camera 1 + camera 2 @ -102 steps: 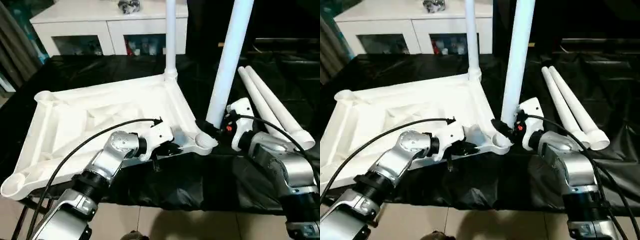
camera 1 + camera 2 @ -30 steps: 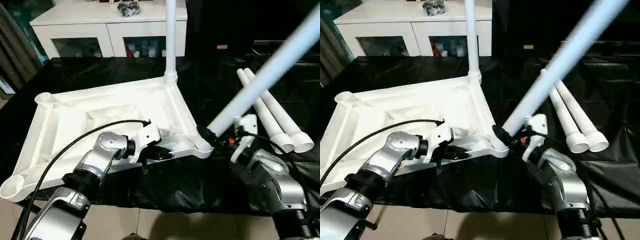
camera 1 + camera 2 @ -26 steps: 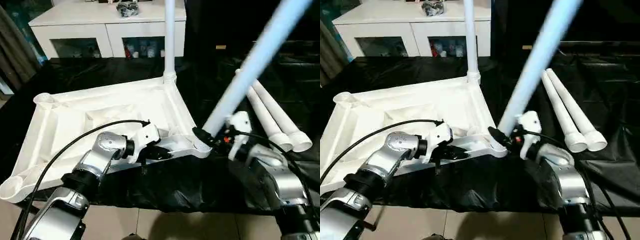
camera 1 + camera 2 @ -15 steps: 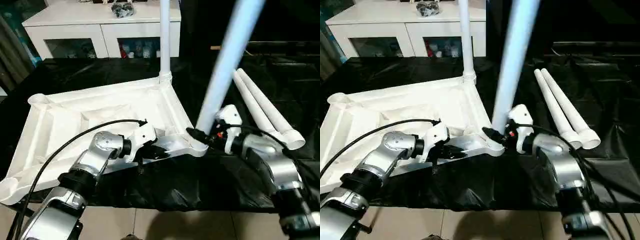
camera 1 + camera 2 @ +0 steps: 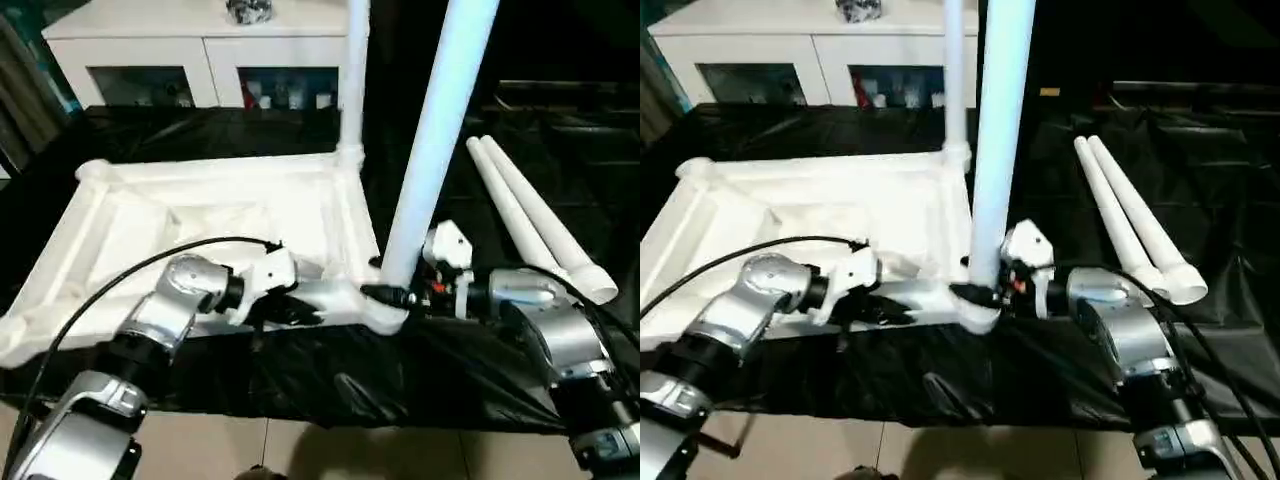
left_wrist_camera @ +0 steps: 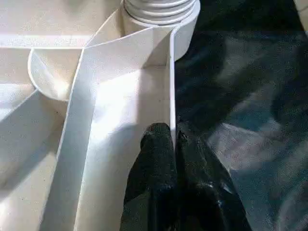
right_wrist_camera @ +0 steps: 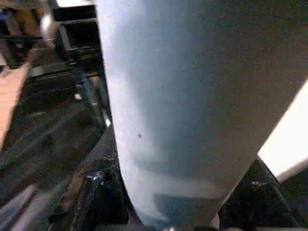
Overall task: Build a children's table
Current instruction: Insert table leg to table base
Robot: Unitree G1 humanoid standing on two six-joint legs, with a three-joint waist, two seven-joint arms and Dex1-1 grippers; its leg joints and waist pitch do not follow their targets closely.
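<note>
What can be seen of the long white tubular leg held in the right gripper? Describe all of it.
The long white tubular leg is smooth, plastic-looking and round in section. It stands nearly upright, leaning slightly toward the robot's right at the top, and runs out of the head views' upper edge. Its lower end meets the near right corner socket of the white ribbed plastic tabletop, which lies underside up on black cloth. The right gripper is clamped around its base, black fingers either side.

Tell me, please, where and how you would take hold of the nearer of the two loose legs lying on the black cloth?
Grip the leg across its plain tube, probably just above the flared end, coming down from above. It lies flat, touching its twin on the left, so the fingers would have to wedge into that seam.
</note>
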